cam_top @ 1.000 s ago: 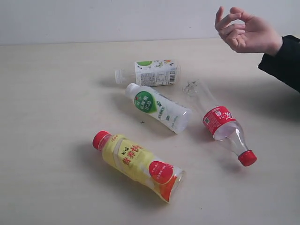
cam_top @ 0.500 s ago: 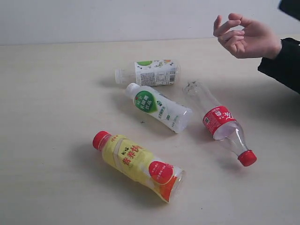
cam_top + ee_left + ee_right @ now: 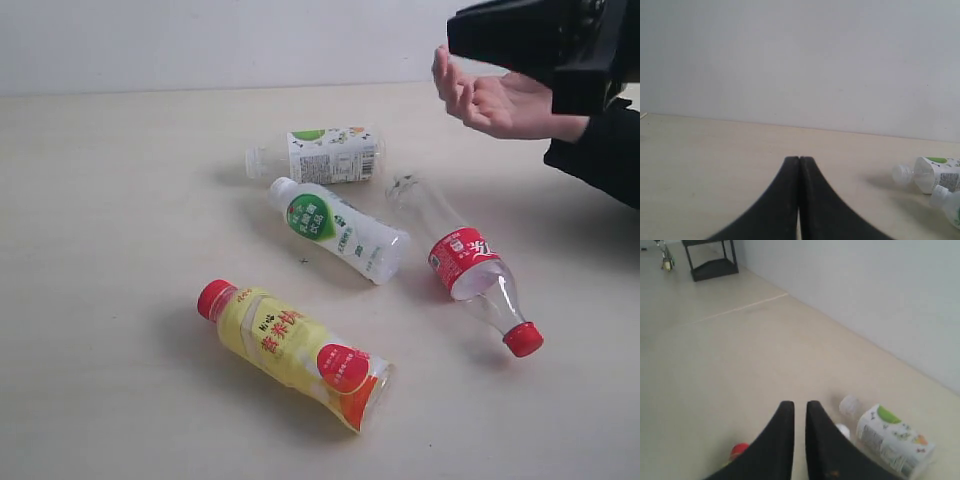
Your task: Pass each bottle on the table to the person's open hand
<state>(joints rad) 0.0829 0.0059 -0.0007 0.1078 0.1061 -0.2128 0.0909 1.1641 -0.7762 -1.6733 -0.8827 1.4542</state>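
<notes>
Four bottles lie on the table (image 3: 110, 250). The yellow-labelled one with a red cap (image 3: 295, 352) is nearest the front. The white one with a green round logo (image 3: 335, 228) is in the middle, and the clear one with a white-green label (image 3: 325, 155) lies behind it. The clear bottle with a red label and red cap (image 3: 465, 262) is to the right. The person's hand (image 3: 490, 95) is held out at the upper right. My right arm (image 3: 540, 40) hangs just above it. My right gripper (image 3: 800, 405) has a narrow gap and holds nothing. My left gripper (image 3: 799, 159) is shut and empty.
A pale wall (image 3: 200, 40) runs behind the table. The person's dark sleeve (image 3: 600, 150) comes in from the right edge. In the right wrist view a dark stand (image 3: 710, 260) is on the floor far off. The left part of the table has no objects on it.
My right arm has come into the exterior view at the upper right, above the hand. The hand has shifted left and uncurled its fingers. The bottles have barely moved.
</notes>
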